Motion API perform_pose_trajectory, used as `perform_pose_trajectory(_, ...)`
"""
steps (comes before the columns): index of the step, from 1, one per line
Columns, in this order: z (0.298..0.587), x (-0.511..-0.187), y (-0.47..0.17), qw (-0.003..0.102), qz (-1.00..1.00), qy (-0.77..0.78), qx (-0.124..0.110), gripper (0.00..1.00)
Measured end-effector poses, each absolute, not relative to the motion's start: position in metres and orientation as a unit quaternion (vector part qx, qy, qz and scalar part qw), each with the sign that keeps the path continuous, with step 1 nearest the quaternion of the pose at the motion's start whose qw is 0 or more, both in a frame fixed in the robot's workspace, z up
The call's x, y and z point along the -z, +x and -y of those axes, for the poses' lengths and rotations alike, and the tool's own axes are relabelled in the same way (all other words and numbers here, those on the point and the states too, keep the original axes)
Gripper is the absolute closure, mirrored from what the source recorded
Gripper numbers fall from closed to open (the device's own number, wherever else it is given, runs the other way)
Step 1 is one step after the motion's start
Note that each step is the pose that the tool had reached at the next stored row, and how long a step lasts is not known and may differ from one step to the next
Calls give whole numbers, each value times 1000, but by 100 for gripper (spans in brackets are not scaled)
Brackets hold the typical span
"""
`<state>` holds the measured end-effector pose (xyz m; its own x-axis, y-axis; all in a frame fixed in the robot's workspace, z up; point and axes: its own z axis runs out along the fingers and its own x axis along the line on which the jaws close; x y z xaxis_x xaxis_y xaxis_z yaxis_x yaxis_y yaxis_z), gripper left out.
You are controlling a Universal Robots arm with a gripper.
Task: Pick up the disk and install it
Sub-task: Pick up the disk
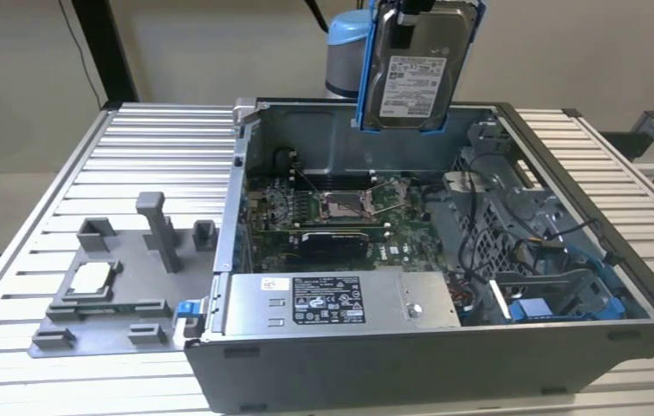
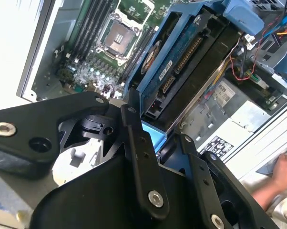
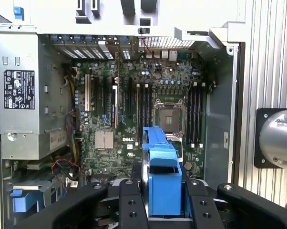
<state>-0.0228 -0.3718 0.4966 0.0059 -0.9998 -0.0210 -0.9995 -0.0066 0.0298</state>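
The disk (image 1: 417, 78) hangs upright high over the back of the open computer case (image 1: 443, 351), its white label facing the exterior camera and its blue bracket running down both edges. In both wrist views my gripper (image 3: 162, 198) is shut on the disk (image 3: 160, 162), with black fingers (image 3: 129, 205) pressing the blue bracket from either side. The second wrist view shows the gripper (image 2: 162, 143) clamped on the disk (image 2: 186, 71) at its edge, connector side visible. Below the disk lies the motherboard (image 3: 134, 119).
Inside the case are a grey power-supply box (image 1: 327, 299) at the front and a metal drive bay (image 1: 558, 290) with blue parts on the exterior view's right. A grey fixture (image 1: 107, 295) holding a small chip (image 1: 90, 279) sits left of the case. A person's hand (image 2: 277, 183) is near the case.
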Motion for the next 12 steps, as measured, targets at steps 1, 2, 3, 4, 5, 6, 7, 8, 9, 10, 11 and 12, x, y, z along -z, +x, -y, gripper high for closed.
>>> perform_pose_trajectory(1,372,-497,-23,3,705,709,18,100)
perform_pose_trajectory(2,372,-497,-23,3,705,709,18,100)
perform_pose_trajectory(3,373,-497,-23,3,705,709,18,100)
perform_pose_trajectory(4,373,-497,-22,3,705,709,18,100)
perform_pose_trajectory(5,374,-497,-22,3,705,709,18,100)
perform_pose_trajectory(6,375,-497,-22,3,705,709,18,100)
perform_pose_trajectory(7,376,-497,-22,3,705,709,18,100)
perform_pose_trajectory(8,377,-497,-21,3,705,709,18,100)
perform_pose_trajectory(9,378,-497,-21,3,705,709,18,100)
perform_pose_trajectory(10,379,-497,-20,3,705,709,18,100)
perform_pose_trajectory(11,380,-497,-20,3,705,709,18,100)
perform_pose_trajectory(12,381,-497,-19,3,705,709,18,100)
